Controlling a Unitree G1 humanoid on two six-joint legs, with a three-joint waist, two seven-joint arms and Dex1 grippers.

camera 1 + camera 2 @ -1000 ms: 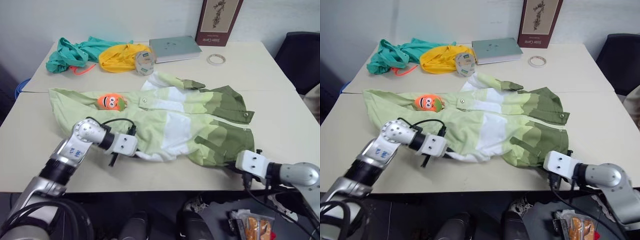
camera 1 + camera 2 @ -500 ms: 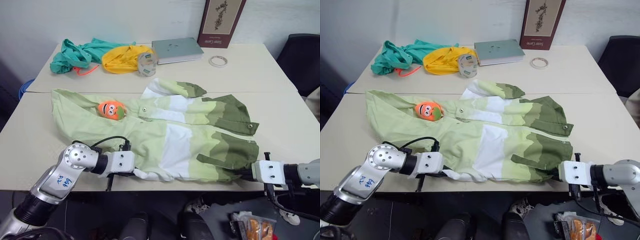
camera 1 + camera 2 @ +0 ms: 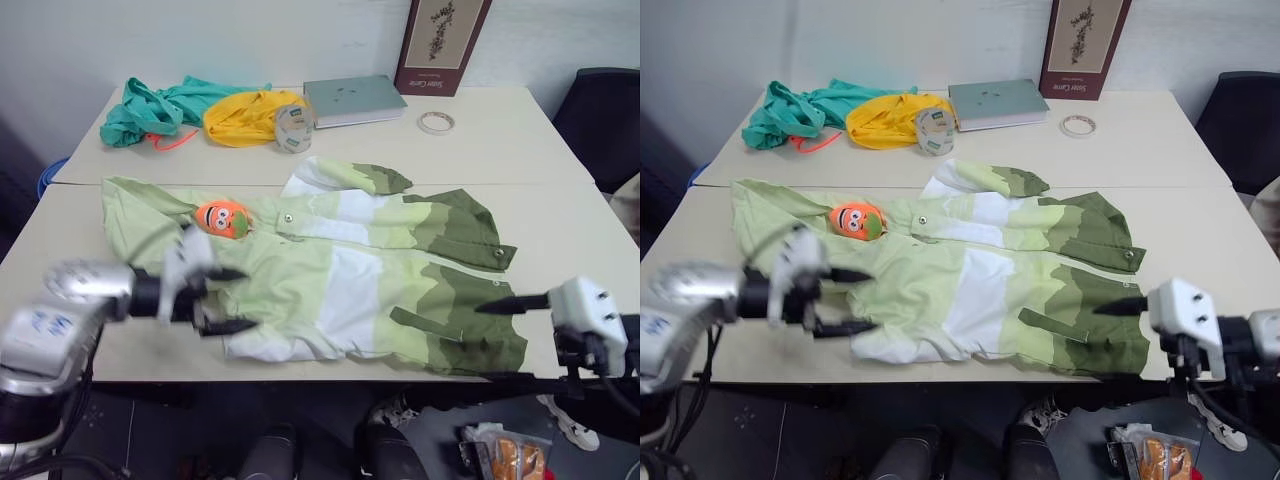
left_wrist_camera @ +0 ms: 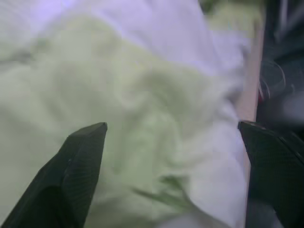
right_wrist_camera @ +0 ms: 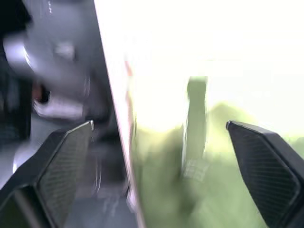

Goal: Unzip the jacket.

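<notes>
I see the jacket [image 3: 340, 270] spread flat across the near part of the table [image 3: 560, 230], its orange cartoon-face zipper pull [image 3: 222, 218] lying near the collar on my left side. My left gripper [image 3: 225, 300] hangs over the pale-green front with its two fingers spread wide and nothing between them. My right gripper [image 3: 510, 338] sits at the olive hem corner, fingers likewise apart and empty.

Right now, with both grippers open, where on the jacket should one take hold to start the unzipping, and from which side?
Best bet is the orange cartoon-face zipper pull near the collar: it stands proud of the flat-lying jacket. The open left gripper hovers nearest, so come from above on the robot's left.
</notes>
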